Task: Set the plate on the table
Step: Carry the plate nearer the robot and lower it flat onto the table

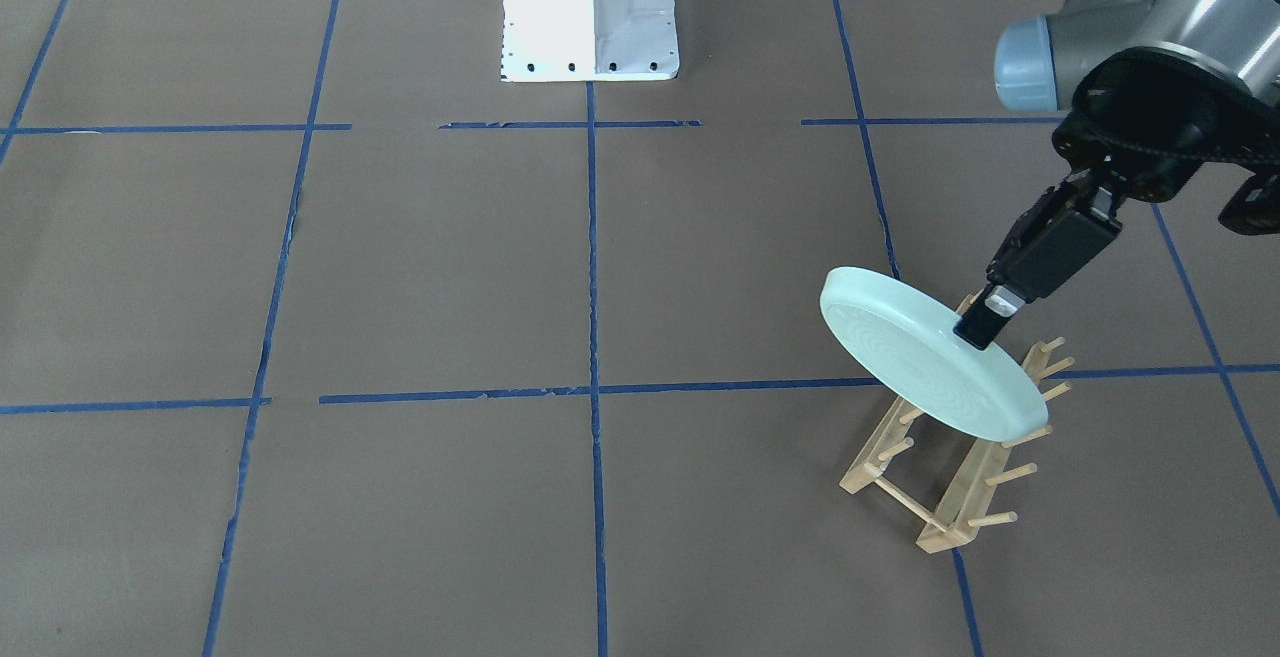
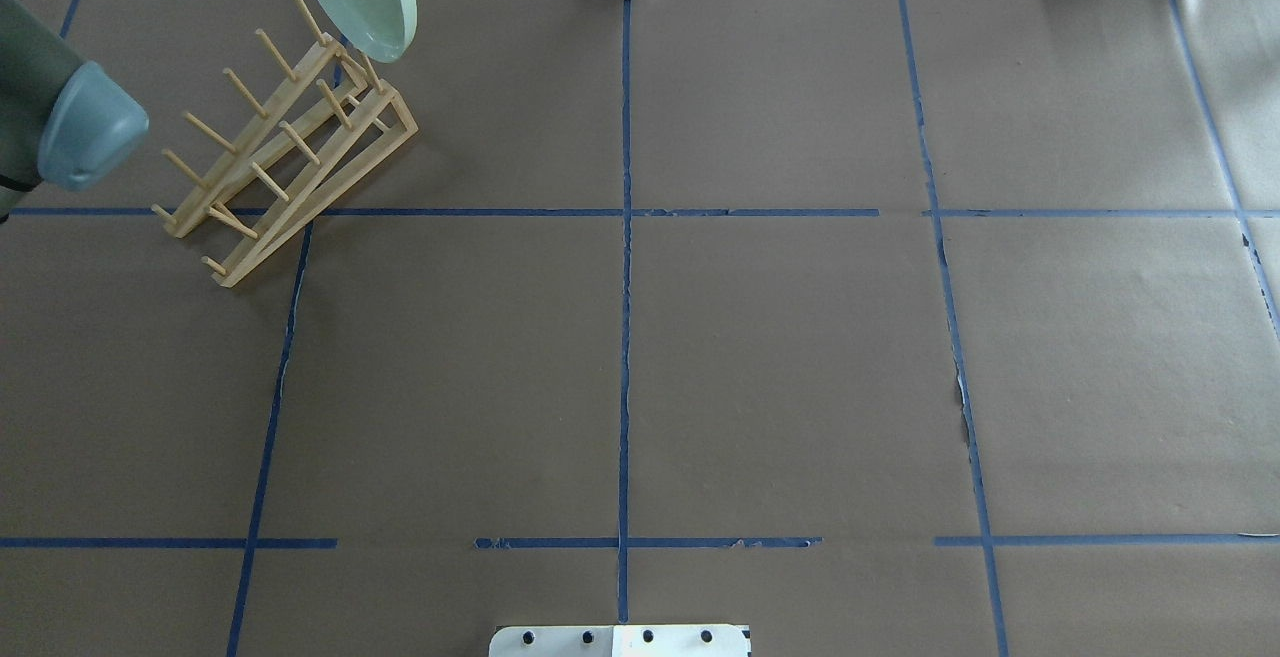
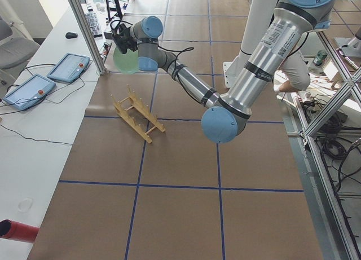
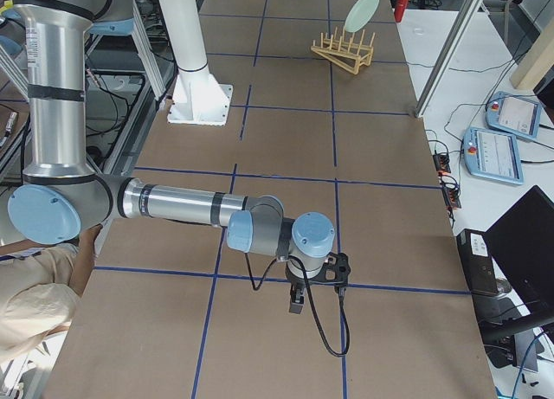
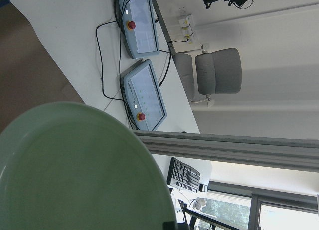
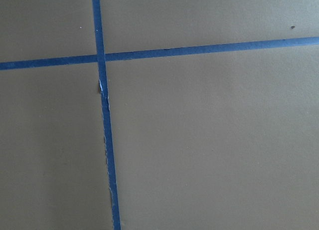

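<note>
Exterior front-facing shows the left gripper [image 1: 985, 322] clamping the rim of the round pale mint-green plate [image 1: 925, 362], tilted above the wooden peg rack [image 1: 960, 497], likely to clear its pegs before reaching the brown blue-taped paper table [image 1: 450, 267]; the right gripper [image 4: 296, 305], far off, cannot be judged open or closed.

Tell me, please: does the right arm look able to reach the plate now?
Probably not. The plate, held by the left gripper, hangs over the wooden rack at one end of the table; the right gripper is far off, near the other end.
</note>
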{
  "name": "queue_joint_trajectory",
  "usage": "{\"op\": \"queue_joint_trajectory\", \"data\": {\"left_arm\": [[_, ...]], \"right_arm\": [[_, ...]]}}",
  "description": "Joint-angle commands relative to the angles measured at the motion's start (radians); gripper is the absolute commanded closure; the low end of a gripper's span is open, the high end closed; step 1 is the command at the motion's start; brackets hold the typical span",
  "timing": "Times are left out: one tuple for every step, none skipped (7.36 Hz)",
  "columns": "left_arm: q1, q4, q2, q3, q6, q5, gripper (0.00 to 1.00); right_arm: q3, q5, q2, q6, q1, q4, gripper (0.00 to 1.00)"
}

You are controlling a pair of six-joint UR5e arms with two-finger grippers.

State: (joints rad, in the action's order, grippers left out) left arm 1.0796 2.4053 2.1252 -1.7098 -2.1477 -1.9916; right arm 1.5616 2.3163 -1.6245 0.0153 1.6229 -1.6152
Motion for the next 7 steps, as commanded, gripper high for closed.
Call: {"op": "queue_joint_trajectory", "data": {"left_arm": [[-0.181,-0.412,0.095,-0.048,0.099,0.119,1.00],[-0.298,-0.574,0.129,-0.038,0.158,0.239,1.00],[-0.361,-0.726,0.140,-0.031,0.258,0.267,1.00],[-0.412,-0.849,0.142,-0.043,0.340,0.267,1.00],[-0.449,-0.938,0.144,-0.045,0.417,0.267,1.00],[-0.470,-1.009,0.142,-0.042,0.510,0.266,1.00],[-0.490,-1.020,0.136,-0.030,0.573,0.264,1.00]], "right_arm": [[0.000,0.000,0.000,0.000,0.000,0.000,0.00],[0.000,0.000,0.000,0.000,0.000,0.000,0.00],[0.000,0.000,0.000,0.000,0.000,0.000,0.00],[0.000,0.000,0.000,0.000,0.000,0.000,0.00],[0.000,0.000,0.000,0.000,0.000,0.000,0.00],[0.000,0.000,0.000,0.000,0.000,0.000,0.00],[0.000,0.000,0.000,0.000,0.000,0.000,0.00]]}}
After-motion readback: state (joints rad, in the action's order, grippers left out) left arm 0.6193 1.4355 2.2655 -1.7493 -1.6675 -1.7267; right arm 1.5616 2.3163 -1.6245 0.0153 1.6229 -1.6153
